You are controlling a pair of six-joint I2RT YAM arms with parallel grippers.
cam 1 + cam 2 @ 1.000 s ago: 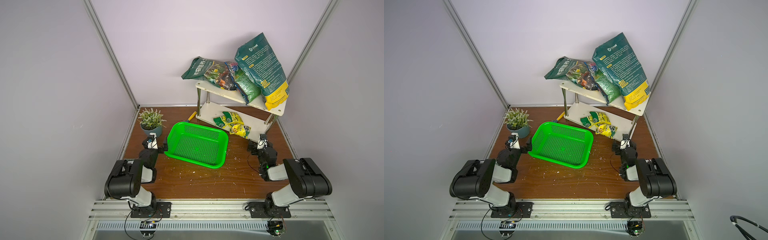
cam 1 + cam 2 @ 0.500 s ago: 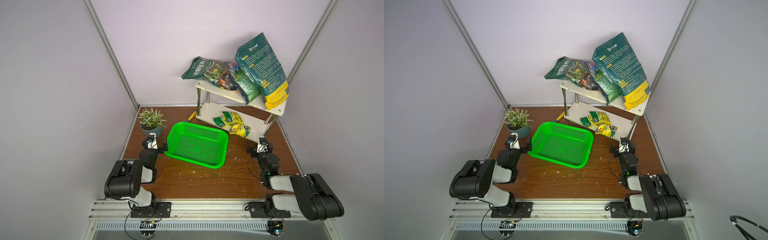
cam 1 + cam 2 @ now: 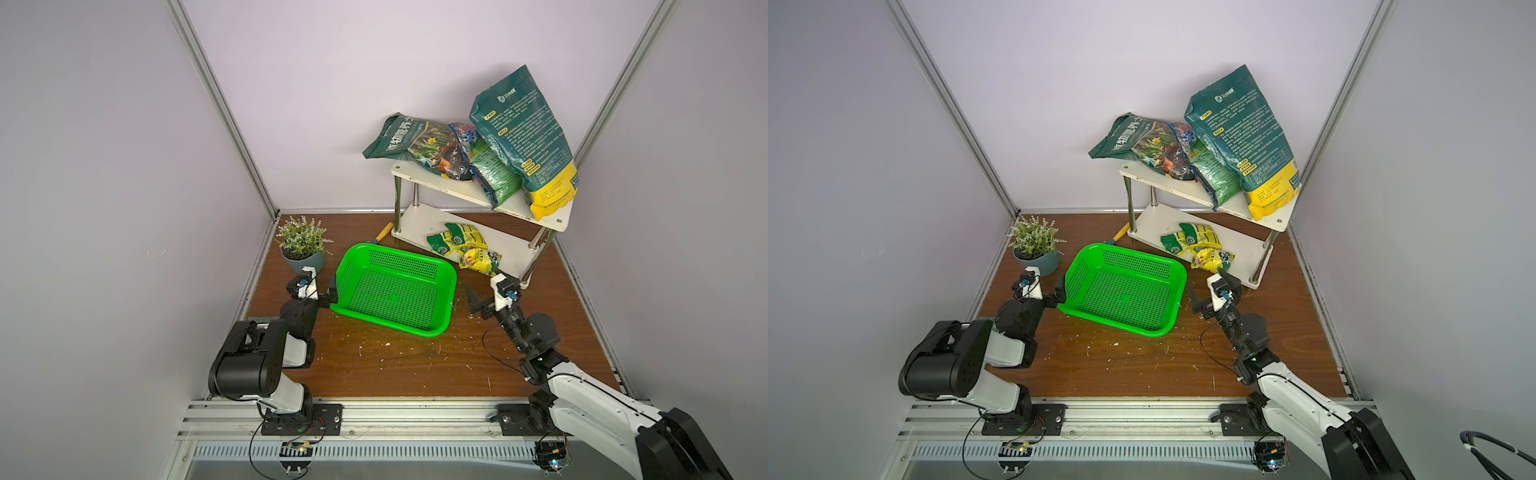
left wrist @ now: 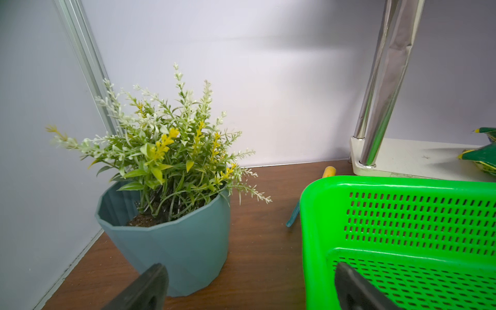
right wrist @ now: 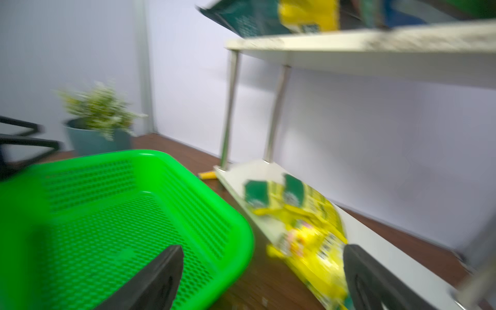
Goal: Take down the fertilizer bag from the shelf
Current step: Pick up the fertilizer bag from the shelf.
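Right wrist view: the right gripper [image 5: 261, 255], jaws wide and empty, faced the yellow fertilizer packet [image 5: 308, 228] lying on the lower board of the shelf [image 3: 415, 224], near the green basket [image 5: 107, 214]; larger fertilizer bags [image 3: 528, 137] leaned on the upper board. The left gripper [image 4: 251, 271] stood equally open, holding nothing. A clean pick likely called for closing on the packet's front edge, clear of the basket rim.

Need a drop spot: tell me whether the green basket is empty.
Empty. In both top views the green basket shows only its bare perforated floor, nothing inside.
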